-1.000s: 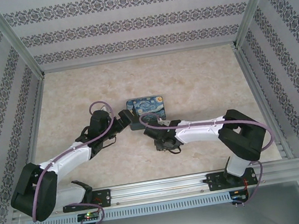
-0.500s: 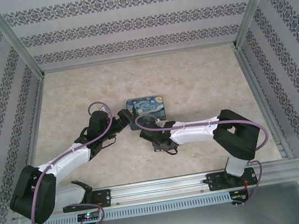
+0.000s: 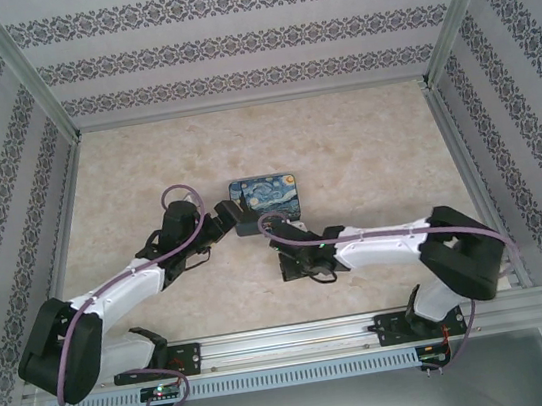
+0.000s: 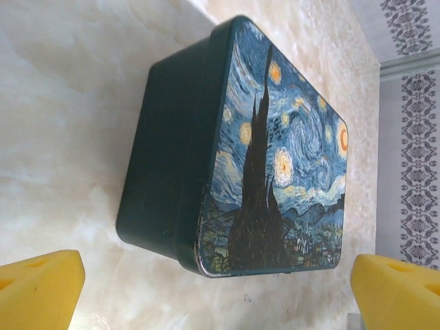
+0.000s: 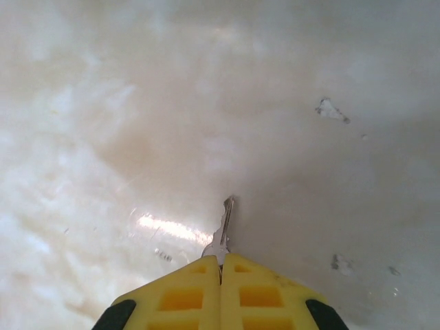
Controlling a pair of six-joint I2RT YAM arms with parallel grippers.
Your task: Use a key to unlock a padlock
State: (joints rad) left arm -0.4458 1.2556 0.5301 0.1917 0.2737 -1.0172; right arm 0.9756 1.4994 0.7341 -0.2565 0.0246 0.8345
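My right gripper (image 5: 221, 265) is shut on the bow of a small silver key (image 5: 223, 230). The key's blade sticks out ahead of the yellow fingertips (image 5: 185, 292), pointing down at the marble tabletop and close above it. In the top view the right gripper (image 3: 285, 262) hangs just in front of a dark tin box (image 3: 265, 196). My left gripper (image 4: 216, 302) is open, with its yellow fingers (image 4: 38, 289) spread wide. The near end of the tin box (image 4: 275, 151), whose lid bears a starry-night painting, lies just ahead of them. The left gripper (image 3: 225, 219) sits at the box's left side.
The marble tabletop (image 3: 365, 149) is enclosed by patterned walls and metal frame posts (image 3: 460, 146). A metal rail (image 3: 300, 340) runs along the near edge by the arm bases. Small dark chips mark the tabletop (image 5: 330, 110).
The right arm's elbow has swung out to the right and lower, while its gripper with the key stays close to the same spot. The left arm has barely moved.
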